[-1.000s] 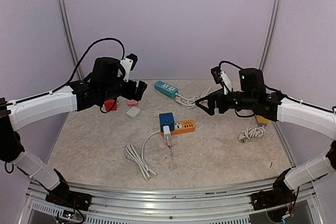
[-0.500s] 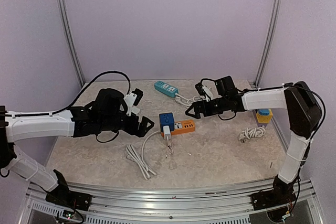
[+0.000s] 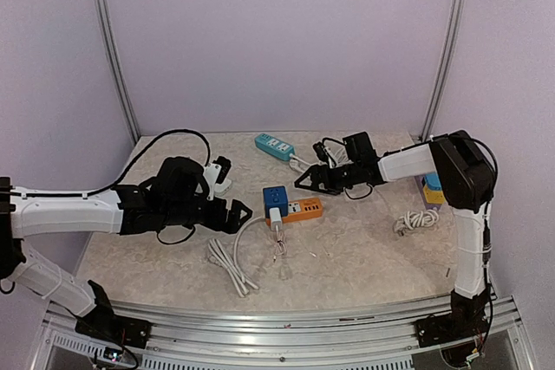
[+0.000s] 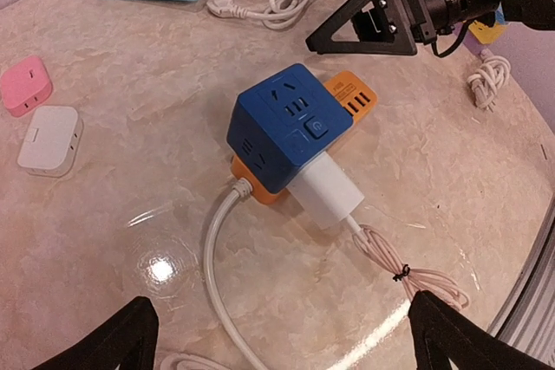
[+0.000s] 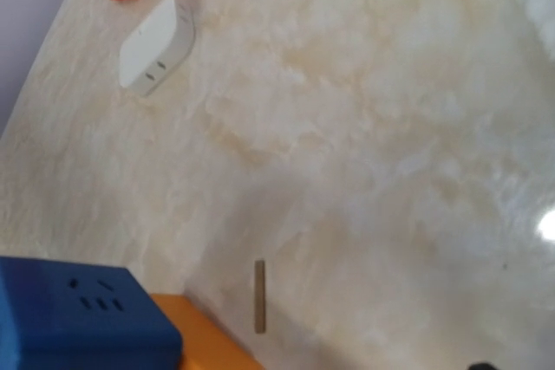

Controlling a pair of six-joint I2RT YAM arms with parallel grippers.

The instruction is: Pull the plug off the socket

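Left gripper: spread wide, empty, facing white plug in blue socket cube. Right gripper: open, but I cannot tell how wide or whether it is moving.

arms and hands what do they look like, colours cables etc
The left arm and right arm have white shells on the long links, with black joints and wrists. A black cable loops over each wrist. The left hand and right hand are black, with angular, wedge-shaped fingers. No markings are legible.
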